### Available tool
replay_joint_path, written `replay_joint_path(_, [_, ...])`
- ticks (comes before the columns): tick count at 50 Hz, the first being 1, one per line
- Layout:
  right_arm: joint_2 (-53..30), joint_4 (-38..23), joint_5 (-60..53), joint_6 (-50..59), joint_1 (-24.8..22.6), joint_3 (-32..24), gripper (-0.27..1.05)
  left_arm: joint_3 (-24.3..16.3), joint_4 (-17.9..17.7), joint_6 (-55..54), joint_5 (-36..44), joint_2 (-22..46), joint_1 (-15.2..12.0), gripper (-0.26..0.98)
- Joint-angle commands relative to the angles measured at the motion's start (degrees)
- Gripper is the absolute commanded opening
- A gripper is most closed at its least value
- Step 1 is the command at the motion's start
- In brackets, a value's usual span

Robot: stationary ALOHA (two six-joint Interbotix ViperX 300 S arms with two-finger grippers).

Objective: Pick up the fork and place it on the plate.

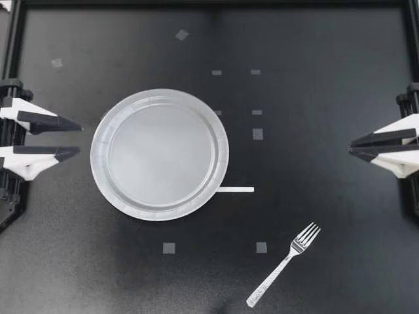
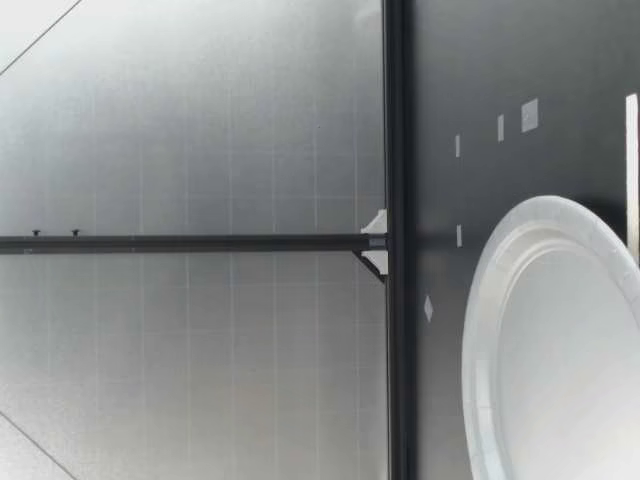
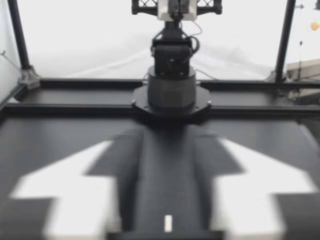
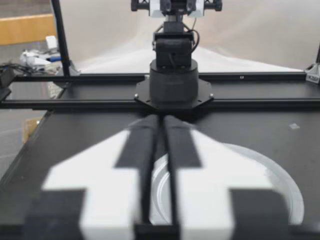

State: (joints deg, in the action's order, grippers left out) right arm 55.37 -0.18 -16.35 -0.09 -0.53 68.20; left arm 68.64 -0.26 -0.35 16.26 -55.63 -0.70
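A silver fork (image 1: 283,265) lies on the black table near the front right, tines pointing toward the back right. The grey plate (image 1: 100,157) sits left of centre with nothing on it. My left gripper (image 1: 79,139) rests at the table's left edge, open, with nothing between its fingers, just left of the plate. At the right edge my right gripper (image 1: 350,147) is slightly open and holds nothing, far from the fork. In the right wrist view the plate (image 4: 287,182) shows under and ahead of the right gripper (image 4: 160,150). The low view shows the plate and the white strip; the fork is hidden there.
A white tape strip (image 1: 236,190) lies against the plate's right front rim. Several small grey tape squares (image 1: 257,133) dot the table. A black frame (image 1: 209,3) borders the table. The arm bases (image 3: 172,75) stand at the two sides.
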Motion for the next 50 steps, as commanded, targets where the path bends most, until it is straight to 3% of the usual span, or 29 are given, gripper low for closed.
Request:
replay_joint_path(1, [-0.09, 0.0, -0.44, 0.18, 0.09, -1.58, 0.07, -1.67, -0.53, -0.7, -1.05, -0.53, -0.18, 0.16])
replay_joint_path(9, [1.85, 0.09, 18.63, 0.53, 0.09, -7.12, -0.04, -5.01, -4.92, -3.87, -11.07, -1.67, -0.18, 0.04])
replay_joint_path(17, [-1.14, 0.09, 38.32, 0.79, 0.09, -15.91, -0.04, -11.51, -5.36, -7.65, -27.69, 2.81, -0.18, 0.04])
replay_joint_path(20, [-4.48, 0.18, 42.98, 0.79, 0.09, -18.19, -0.04, -12.83, -5.36, -8.26, -30.15, 5.71, -0.18, 0.04])
replay_joint_path(28, [-16.0, 1.67, 48.25, 0.0, -0.88, -21.8, -0.04, -14.06, -5.54, -8.79, -30.06, 12.39, -0.18, 0.04])
replay_joint_path(39, [-35.95, 2.81, 50.89, -3.52, -12.48, -26.98, 0.02, -11.95, -6.94, -9.58, -22.85, 12.74, -0.18, 0.04])
replay_joint_path(45, [-42.54, 3.87, 52.38, -3.52, -15.29, -29.88, 0.18, -11.16, -7.38, -11.6, -19.69, 11.07, -0.18, 0.04])
replay_joint_path(50, [-45.79, 5.62, 53.35, -3.25, -15.56, -30.06, 0.43, -9.49, -7.38, -12.83, -19.95, 9.4, -0.09, 0.04])
